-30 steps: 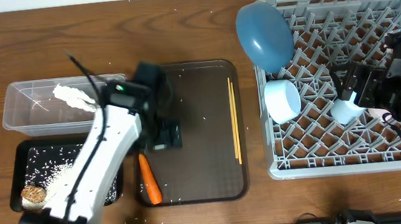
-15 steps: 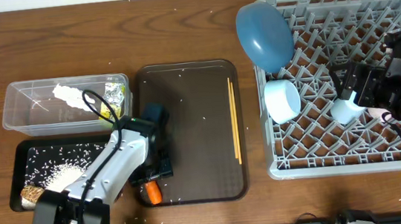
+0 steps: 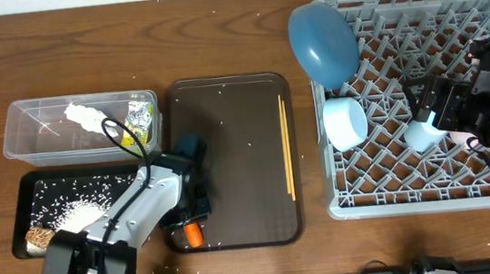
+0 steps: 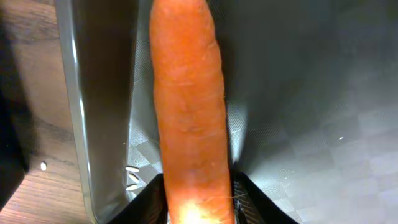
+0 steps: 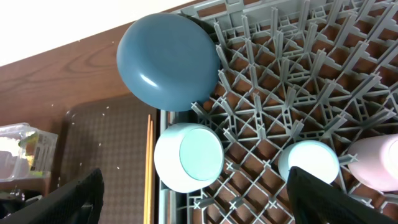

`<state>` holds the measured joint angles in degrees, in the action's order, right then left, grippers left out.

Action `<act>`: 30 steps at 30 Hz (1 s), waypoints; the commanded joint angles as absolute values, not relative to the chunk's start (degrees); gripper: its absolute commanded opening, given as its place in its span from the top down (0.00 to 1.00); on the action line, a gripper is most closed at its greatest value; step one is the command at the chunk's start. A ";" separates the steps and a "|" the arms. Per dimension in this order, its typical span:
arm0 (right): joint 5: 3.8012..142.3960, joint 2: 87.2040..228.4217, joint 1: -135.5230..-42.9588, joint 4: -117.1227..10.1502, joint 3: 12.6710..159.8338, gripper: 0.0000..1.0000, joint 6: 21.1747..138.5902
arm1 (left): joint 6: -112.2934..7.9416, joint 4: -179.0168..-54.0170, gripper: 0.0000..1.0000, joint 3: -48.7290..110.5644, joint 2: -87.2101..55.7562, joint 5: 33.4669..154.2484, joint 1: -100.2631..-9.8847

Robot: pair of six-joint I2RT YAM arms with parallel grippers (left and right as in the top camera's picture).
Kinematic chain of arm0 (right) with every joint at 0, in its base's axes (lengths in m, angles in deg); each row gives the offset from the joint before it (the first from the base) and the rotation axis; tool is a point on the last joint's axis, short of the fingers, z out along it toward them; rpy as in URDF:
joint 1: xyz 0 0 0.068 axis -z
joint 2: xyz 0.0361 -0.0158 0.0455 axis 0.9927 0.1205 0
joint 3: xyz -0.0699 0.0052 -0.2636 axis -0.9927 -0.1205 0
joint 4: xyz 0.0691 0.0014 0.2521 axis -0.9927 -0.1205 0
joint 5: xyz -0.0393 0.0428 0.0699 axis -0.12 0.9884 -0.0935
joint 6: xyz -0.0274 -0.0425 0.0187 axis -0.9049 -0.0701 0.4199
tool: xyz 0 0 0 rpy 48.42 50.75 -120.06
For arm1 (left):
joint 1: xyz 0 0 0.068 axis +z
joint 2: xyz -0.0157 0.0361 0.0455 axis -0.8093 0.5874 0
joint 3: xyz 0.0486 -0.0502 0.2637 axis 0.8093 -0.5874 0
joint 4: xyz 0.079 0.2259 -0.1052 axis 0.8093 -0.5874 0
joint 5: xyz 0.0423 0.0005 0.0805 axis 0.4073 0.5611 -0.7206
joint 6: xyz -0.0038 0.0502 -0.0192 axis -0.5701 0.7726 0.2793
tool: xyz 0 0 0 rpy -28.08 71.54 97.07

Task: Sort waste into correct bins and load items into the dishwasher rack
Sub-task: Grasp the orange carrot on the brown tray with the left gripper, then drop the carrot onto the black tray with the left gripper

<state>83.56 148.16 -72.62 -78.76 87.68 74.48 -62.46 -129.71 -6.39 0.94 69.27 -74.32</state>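
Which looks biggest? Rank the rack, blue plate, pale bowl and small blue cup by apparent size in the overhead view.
1. rack
2. blue plate
3. pale bowl
4. small blue cup, partly hidden

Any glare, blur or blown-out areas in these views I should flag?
Overhead: sharp, evenly lit, a small glint on the clear tub. Left wrist: carrot fills the frame, blown out at its lower end. Right wrist: rack crisp, own fingers dark and soft.

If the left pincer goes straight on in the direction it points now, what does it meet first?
The orange carrot, which lies right between its fingers; under it is the brown tray. Depth is unclear, but the carrot looks very close.
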 commanded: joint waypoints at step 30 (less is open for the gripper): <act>84.17 148.16 -72.27 -78.30 88.45 0.13 74.75 | -70.46 -131.39 0.81 -3.16 -22.34 68.39 -28.66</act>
